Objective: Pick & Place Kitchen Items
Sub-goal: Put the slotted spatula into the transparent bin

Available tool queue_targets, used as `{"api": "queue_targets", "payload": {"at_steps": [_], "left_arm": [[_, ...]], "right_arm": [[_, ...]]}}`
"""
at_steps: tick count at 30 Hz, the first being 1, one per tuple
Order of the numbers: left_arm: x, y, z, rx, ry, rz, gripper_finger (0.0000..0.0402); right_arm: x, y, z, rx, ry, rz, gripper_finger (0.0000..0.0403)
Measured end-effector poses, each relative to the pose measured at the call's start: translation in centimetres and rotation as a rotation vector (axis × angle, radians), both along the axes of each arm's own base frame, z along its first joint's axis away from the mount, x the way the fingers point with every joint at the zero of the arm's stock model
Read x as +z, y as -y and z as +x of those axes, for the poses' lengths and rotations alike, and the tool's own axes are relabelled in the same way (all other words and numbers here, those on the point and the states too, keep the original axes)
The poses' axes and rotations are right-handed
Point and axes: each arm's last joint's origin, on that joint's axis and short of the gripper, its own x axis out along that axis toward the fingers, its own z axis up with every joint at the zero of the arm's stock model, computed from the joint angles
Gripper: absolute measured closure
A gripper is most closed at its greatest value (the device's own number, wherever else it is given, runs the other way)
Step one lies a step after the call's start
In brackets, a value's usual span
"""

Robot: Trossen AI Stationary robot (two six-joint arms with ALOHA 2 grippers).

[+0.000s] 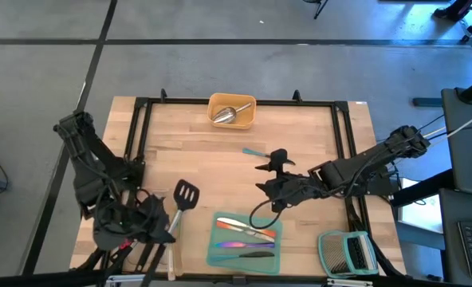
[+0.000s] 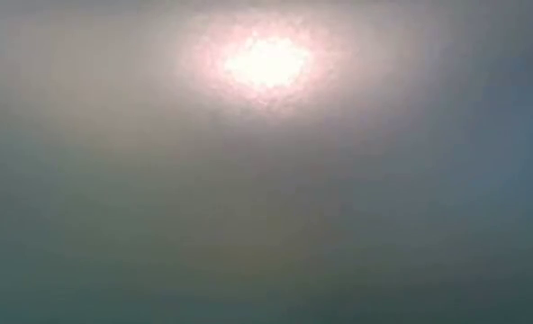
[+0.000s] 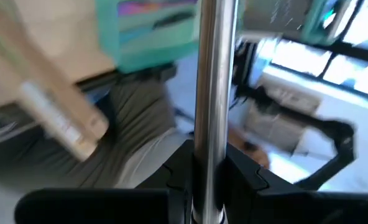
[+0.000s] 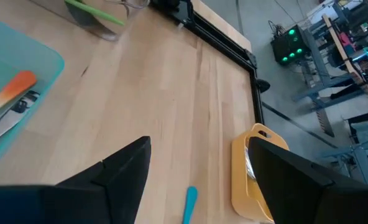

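Note:
My left gripper (image 1: 159, 227) (image 3: 209, 171) is at the table's near left corner, shut on the steel handle of a black slotted turner (image 1: 186, 194). A wooden handle (image 3: 59, 118) lies beside it. My right gripper (image 1: 270, 171) (image 4: 199, 180) is open and empty over the table's middle, near a blue-handled tool (image 1: 254, 151) (image 4: 189, 204) that lies flat on the table. A steel scoop (image 1: 229, 114) lies in the yellow tray (image 1: 217, 101). Several utensils lie in the teal tray (image 1: 212, 253), among them an orange-handled one (image 4: 13, 90). The low view shows only a glare. My left gripper pinches the turner's steel handle (image 3: 210, 124) between its two fingers. The handle runs straight out from between the fingers, along them. The turner's black head (image 1: 186, 192) points toward the table's far side. Whether it is clear of the table I cannot tell.
A green-framed slatted rack (image 1: 348, 253) stands at the near right corner. A clear tray with a green tool (image 4: 103, 14) stands at the table's left. A black frame (image 1: 244, 101) runs round the table top. Bare wood (image 1: 188, 147) lies between the trays.

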Motion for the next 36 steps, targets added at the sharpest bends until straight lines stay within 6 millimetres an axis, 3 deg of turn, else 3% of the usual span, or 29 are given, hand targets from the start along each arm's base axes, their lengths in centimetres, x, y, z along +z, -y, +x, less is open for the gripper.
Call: {"api": "queue_targets", "payload": {"at_steps": [4,17,36], "left_arm": [[-0.2,0.5,-0.5,-0.106,-0.083,-0.047,0.0353],[-1.0,1.0,-2.5,-0.189,-0.192,0.006,0.0353],[-4.0,0.2,-2.4,-0.266,-0.522,0.084,0.0353]], "right_arm": [[0.0,-0.1,0.0,0.004,0.004,0.004,0.0131],[0.1,-0.6,0.2,0.104,-0.001,0.091,0.0131],[0.1,-0.7,0.2,0.122,-0.008,0.1,0.0131]]}}
